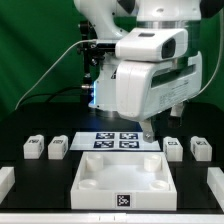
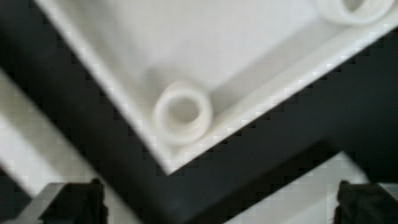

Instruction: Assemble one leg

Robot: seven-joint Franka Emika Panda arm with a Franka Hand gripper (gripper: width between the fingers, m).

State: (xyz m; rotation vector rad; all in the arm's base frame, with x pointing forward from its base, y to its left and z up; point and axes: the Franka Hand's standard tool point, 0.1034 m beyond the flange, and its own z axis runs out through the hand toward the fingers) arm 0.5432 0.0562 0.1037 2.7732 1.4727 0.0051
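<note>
Four small white legs with tags stand on the black table in the exterior view: two on the left (image 1: 33,149) (image 1: 58,148) and two on the right (image 1: 173,148) (image 1: 200,148). My gripper (image 1: 148,130) hangs low over the table, near the front right corner of the large white tray-like piece (image 1: 98,186) and in front of the legs. It touches none of them. In the wrist view my gripper (image 2: 217,205) is open and empty, with its dark fingertips (image 2: 71,203) far apart. Beyond them lies a corner of the tray-like piece (image 2: 125,60) with a round recess (image 2: 182,110). No leg shows in the wrist view.
The marker board (image 1: 118,141) lies well behind my gripper, toward the exterior view's left. More white parts sit at the table's front left edge (image 1: 5,180) and front right edge (image 1: 215,185). The arm's bulky body fills the upper middle of the view.
</note>
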